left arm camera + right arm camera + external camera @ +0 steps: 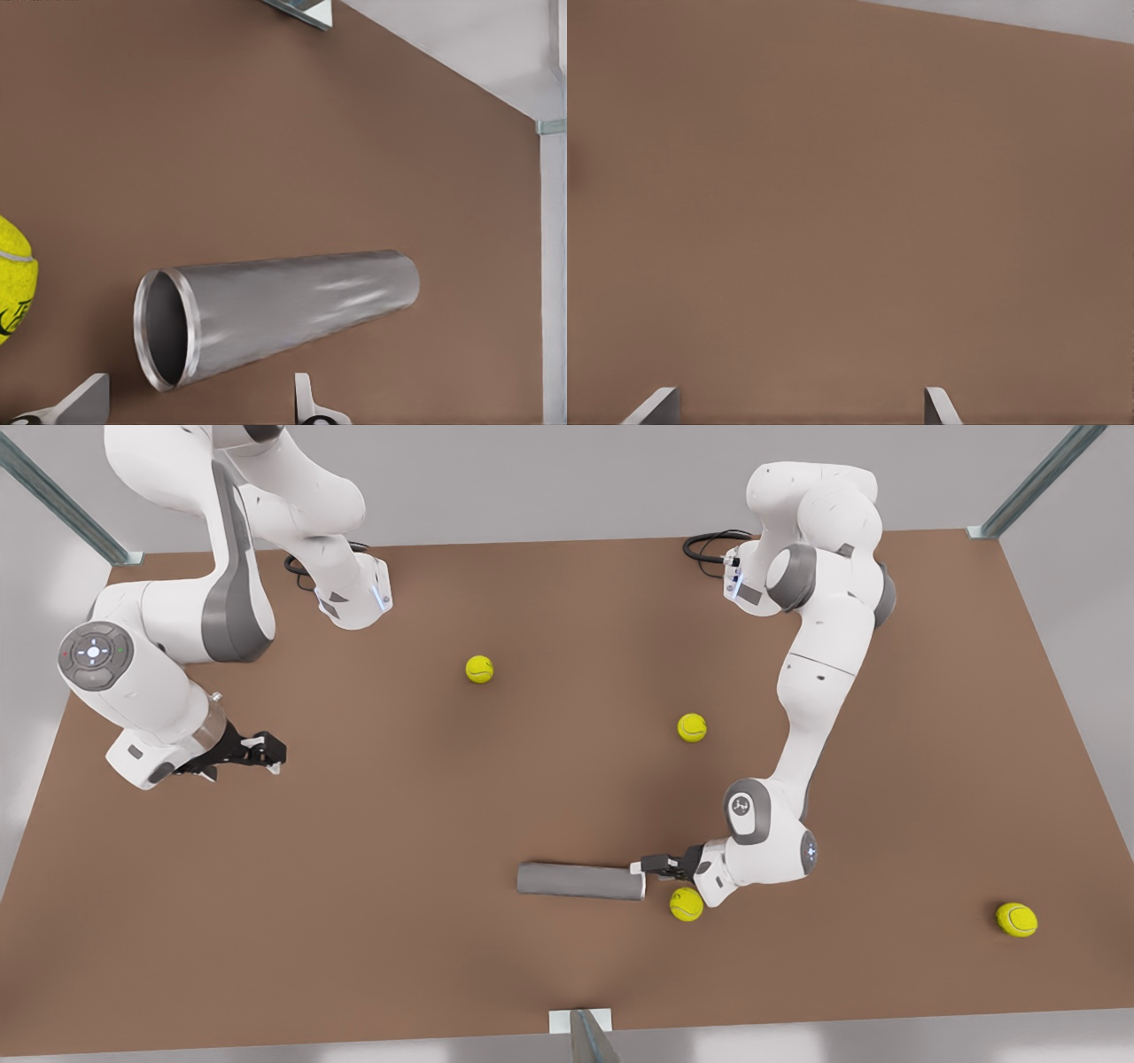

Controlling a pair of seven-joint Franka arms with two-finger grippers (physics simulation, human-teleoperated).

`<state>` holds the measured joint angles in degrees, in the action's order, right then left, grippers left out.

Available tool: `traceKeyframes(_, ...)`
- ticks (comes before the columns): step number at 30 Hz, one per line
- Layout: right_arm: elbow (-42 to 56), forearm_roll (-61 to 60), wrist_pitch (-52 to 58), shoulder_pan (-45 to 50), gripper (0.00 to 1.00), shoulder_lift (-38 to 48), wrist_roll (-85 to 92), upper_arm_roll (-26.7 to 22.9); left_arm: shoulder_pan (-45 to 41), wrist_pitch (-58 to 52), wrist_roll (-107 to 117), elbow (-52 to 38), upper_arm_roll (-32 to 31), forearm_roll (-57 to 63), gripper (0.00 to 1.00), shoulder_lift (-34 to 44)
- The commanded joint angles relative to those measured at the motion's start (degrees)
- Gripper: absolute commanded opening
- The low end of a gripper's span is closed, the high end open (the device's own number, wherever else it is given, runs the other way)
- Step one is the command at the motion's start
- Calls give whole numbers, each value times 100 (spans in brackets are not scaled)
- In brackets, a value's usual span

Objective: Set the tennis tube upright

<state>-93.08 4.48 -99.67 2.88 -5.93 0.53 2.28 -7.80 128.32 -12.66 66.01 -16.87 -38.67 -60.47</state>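
Matte brown table, smooth grey tennis tube flat.

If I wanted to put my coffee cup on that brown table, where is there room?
The wide bare stretch of table between the right gripper and the tennis tube is free. It is crowded where the left gripper meets the tube's end, with a tennis ball right beside.

Grey metallic tennis tube, hollow with lighter rim, lying on its side, near table's front edge
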Motion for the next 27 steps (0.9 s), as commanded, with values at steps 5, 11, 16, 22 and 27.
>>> traceKeyframes(5, -9, 0, 18, -68, 100, -5, 62, 0, -55, 159, 0, 9, 0, 0, 99, -8)
traceKeyframes(11, -9, -18, 79, -156, 100, 39, 70, 0, -143, 290, -9, -53, -9, -123, 99, -122)
traceKeyframes(16, 9, -18, 53, -148, 100, 22, 62, 9, -134, 290, -18, -114, -35, -194, 99, -166)
traceKeyframes(22, -9, -26, 70, -148, 100, 22, 61, 9, -134, 378, -70, -202, -132, -290, 99, -298)
traceKeyframes(27, -17, -62, 79, -174, 100, 4, 70, 9, -125, 378, -185, -202, -176, -413, 99, -325)
